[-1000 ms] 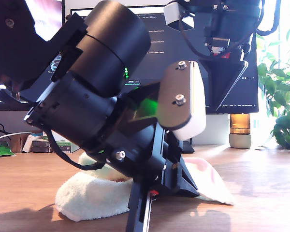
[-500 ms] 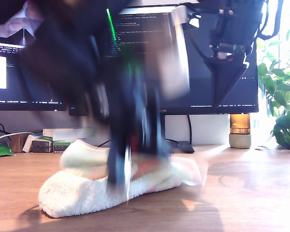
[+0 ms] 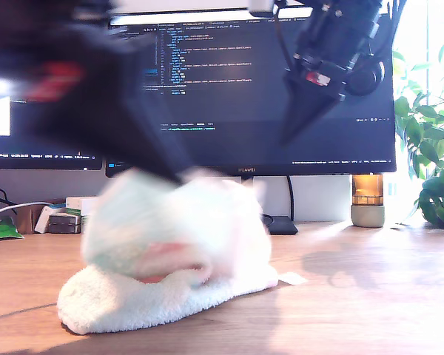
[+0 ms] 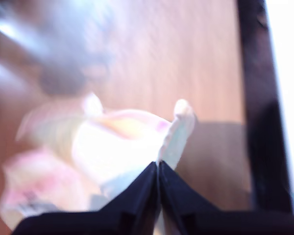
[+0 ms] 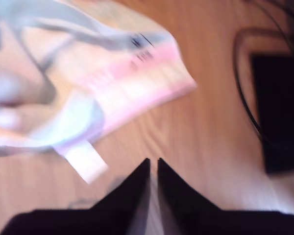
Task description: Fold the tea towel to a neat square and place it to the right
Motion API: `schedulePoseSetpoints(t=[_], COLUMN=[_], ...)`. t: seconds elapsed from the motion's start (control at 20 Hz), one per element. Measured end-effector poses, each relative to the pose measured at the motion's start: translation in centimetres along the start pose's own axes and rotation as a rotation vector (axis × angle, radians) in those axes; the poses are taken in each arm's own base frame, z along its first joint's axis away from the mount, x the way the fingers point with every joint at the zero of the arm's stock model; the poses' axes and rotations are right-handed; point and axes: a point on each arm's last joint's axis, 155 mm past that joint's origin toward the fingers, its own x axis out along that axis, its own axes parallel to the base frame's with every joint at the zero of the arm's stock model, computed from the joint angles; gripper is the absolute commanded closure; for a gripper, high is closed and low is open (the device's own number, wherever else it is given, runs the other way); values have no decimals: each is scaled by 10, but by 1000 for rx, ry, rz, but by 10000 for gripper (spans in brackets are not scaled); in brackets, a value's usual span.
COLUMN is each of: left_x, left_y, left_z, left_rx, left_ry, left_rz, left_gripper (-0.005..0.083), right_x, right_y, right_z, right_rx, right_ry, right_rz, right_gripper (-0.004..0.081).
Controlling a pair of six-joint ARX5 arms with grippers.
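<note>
Our first claw [image 4: 158, 169] was pinched shut on a fold of the tea towel [image 3: 170, 259] heaped mid-bench, our second claw [image 5: 153, 166] slightly open and empty above it, so we judged the thin pinch might slip and spoil the fold.

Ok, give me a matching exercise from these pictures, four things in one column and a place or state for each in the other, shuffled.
Things:
1. tea towel
2. plant
3. my second gripper
4. monitor

Place or state:
A. green, at the exterior view's right edge
B. dark screen showing lines of text
C. pale, fluffy, heaped up
D. raised in the air, holding nothing

Pairs: 1-C, 2-A, 3-D, 4-B
</note>
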Motion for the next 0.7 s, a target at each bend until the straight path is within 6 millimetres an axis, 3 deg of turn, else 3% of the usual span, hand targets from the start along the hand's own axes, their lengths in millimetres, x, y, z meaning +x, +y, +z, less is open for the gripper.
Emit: schedulePoseSetpoints(t=[0.35,0.55,0.7], left_x=[-1,-2,-8], left_y=[1,29,57], left_z=[-8,-16,-12], left_rx=[1,-31,-75], left_ry=[37,57,15], left_rz=[12,110,196], left_gripper=[797,797,797], right_x=[0,-3,-3], right_y=[52,70,84], right_z=[3,-6,1], right_rx=[-91,-102,-133], right_ry=[43,101,105], right_rz=[167,221,251], right_gripper=[537,537,536])
